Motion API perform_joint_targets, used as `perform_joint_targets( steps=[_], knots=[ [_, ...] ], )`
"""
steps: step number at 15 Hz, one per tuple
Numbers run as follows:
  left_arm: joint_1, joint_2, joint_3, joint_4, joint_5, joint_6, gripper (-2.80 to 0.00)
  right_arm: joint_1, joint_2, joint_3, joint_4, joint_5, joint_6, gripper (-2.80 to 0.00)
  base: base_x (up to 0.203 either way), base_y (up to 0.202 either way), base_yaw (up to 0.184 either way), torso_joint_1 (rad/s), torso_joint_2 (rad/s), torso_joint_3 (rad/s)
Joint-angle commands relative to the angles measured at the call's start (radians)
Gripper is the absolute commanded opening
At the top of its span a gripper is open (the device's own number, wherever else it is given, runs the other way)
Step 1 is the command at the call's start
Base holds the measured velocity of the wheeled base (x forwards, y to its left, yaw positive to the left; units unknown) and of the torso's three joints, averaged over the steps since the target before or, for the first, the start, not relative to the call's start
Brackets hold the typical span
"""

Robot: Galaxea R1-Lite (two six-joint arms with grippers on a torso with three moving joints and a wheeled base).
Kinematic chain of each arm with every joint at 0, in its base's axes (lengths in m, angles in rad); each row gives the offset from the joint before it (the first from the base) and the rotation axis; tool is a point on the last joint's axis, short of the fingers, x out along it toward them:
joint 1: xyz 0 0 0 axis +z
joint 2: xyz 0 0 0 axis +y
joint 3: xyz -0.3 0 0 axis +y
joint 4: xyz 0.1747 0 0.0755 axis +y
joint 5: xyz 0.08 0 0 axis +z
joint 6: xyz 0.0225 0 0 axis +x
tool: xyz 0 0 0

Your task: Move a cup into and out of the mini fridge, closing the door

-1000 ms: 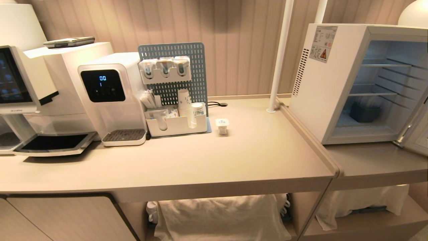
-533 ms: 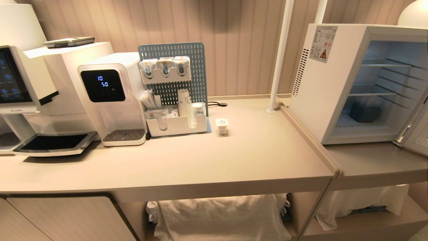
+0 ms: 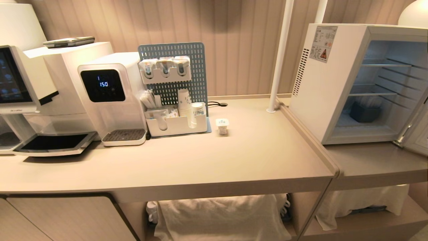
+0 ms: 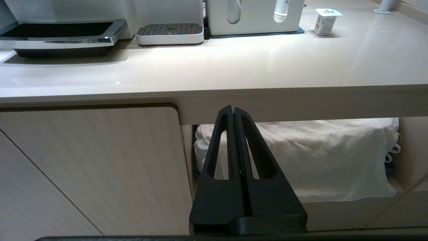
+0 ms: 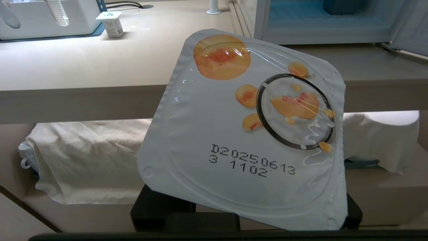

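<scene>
Two tubs: a spare tub [image 3: 222, 125] stands on the bench [image 3: 234, 160]; the cup [image 5: 247, 134] is out past the bench's front edge, in the right hand.
Left hand [image 4: 234, 112]: pressed shut, empty, low in front of the bench.
Right hand [image 5: 160, 209]: closed on the cup's sides, with the lid tilted.
Handling: likely light and thin-walled, with foil that punctures easily; squeeze the walls gently.
Mini fridge [image 3: 321, 87]: the door [image 3: 418, 130] is swung open; a dark bin [image 3: 364, 112] takes up part of the floor.

Neither arm shows in the head view. The left gripper [image 4: 234, 112] points level, its two black fingers pressed together. The right gripper [image 5: 245, 204] clamps a foil-lidded cup [image 5: 247, 134], lid facing its wrist camera.
</scene>
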Motion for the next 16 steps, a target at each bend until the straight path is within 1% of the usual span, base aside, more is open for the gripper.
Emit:
perform_joint_targets(
  steps=[1,3,5,13,15,16],
  knots=[
    [0.0,0.0,0.0,0.0,0.0,0.001,-2.8,0.001,0.003,0.0,0.003,0.001,-0.002,-2.8,0.0,0.0,0.0,0.0,0.0,0.0],
    [0.0,0.0,0.0,0.001,-0.001,0.001,-2.8,0.001,0.003,-0.006,0.022,0.001,-0.004,-2.8,0.0,0.0,0.0,0.0,0.0,0.0],
    [0.0,0.0,0.0,0.001,-0.001,0.002,-2.8,0.001,0.003,-0.008,0.033,0.002,-0.002,-2.8,0.005,-0.074,0.007,0.004,0.01,-0.002],
    [-0.001,0.0,0.0,0.001,-0.001,0.001,-2.8,0.001,0.003,-0.008,0.032,0.002,-0.002,-2.8,0.004,-0.19,-0.002,0.002,0.0,0.003],
    [-0.001,0.0,0.0,0.001,0.0,0.001,-2.8,0.001,0.003,-0.008,0.032,0.002,-0.002,-2.8,0.068,-0.098,-0.021,0.003,0.0,0.005],
    [0.0,0.0,0.0,0.001,0.0,0.001,-2.8,0.001,0.003,-0.008,0.032,0.002,-0.002,-2.8,0.167,-0.155,-0.003,-0.002,0.0,0.007]
  ],
)
